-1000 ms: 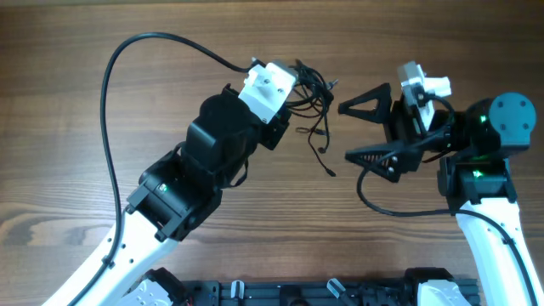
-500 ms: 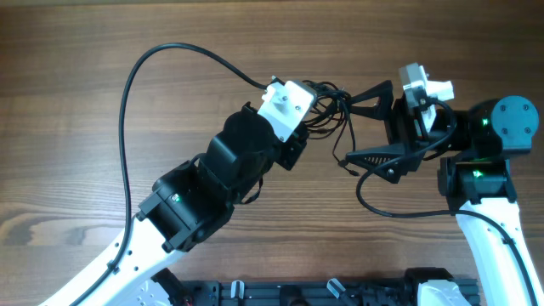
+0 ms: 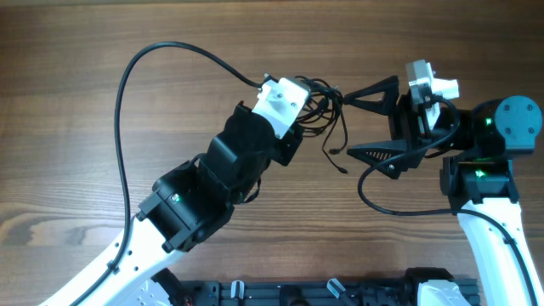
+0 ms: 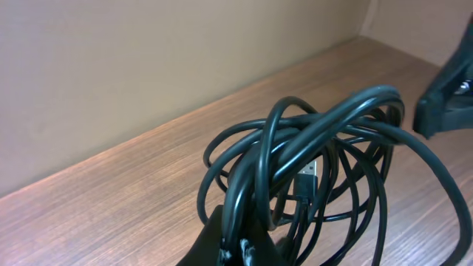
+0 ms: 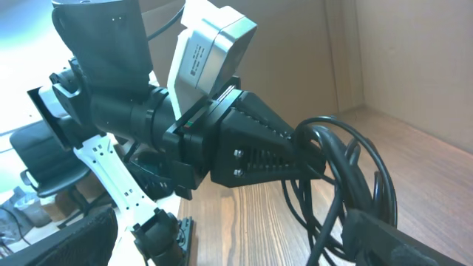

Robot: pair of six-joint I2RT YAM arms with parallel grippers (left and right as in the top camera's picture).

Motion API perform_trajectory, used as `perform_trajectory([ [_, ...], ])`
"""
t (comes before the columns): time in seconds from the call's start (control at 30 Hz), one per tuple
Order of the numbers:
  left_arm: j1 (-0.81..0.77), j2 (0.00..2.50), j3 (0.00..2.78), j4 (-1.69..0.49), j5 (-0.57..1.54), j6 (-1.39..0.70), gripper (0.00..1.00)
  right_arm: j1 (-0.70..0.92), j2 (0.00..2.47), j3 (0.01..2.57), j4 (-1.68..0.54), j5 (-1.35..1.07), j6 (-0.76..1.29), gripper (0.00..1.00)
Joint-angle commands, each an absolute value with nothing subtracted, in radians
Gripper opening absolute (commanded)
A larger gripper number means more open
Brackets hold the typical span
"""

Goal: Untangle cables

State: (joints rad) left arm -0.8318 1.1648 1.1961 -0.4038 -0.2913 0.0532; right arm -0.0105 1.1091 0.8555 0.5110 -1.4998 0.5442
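Observation:
The cables (image 3: 326, 105) are thin black cords bunched in one knot, with a loose strand hanging to a plug tip (image 3: 342, 170). My left gripper (image 3: 308, 109) is shut on the knot and holds it above the table. In the left wrist view the loops (image 4: 325, 155) rise from my shut left gripper (image 4: 242, 250), and a silvery plug (image 4: 309, 171) shows inside them. My right gripper (image 3: 347, 126) is open wide. Its far fingertip (image 3: 347, 96) is right at the knot. In the right wrist view the cables (image 5: 347, 174) hang from the left gripper (image 5: 314, 161), beside my right finger (image 5: 414, 236).
The left arm's thick black wiring (image 3: 126, 93) loops over the left of the wooden table (image 3: 68, 51). The right arm's wiring (image 3: 374, 204) curves below its gripper. A black rail (image 3: 297, 293) runs along the front edge. A wall (image 4: 148, 66) stands behind the table.
My left arm has carried the knot to the right, up to the open right gripper. The hanging strand swung along with it. The right gripper has shifted only slightly.

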Motion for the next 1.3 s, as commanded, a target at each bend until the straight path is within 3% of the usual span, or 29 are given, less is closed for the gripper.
perform_trajectory([
  [0.0,-0.838,1.161,1.203,-0.376,-0.261,-0.016,0.04,-0.014,1.107,0.863,0.515,-1.535,0.522,1.0],
  [0.53,-0.84,1.161,1.203,-0.302,0.005,-0.038,0.04,-0.015,1.128,0.863,0.514,-1.535,0.497,1.0],
  [0.8,-0.84,1.161,1.203,-0.377,-0.154,-0.031,0.04,-0.015,1.146,0.863,0.571,-1.535,0.546,0.99],
  [1.0,-0.84,1.161,1.203,-0.366,0.009,-0.031,0.04,-0.015,1.159,0.863,0.612,-1.516,0.541,1.0],
  [1.27,-0.84,1.153,1.203,-0.348,0.012,-0.031,0.04,-0.015,1.201,0.863,0.609,-1.517,0.497,1.0],
])
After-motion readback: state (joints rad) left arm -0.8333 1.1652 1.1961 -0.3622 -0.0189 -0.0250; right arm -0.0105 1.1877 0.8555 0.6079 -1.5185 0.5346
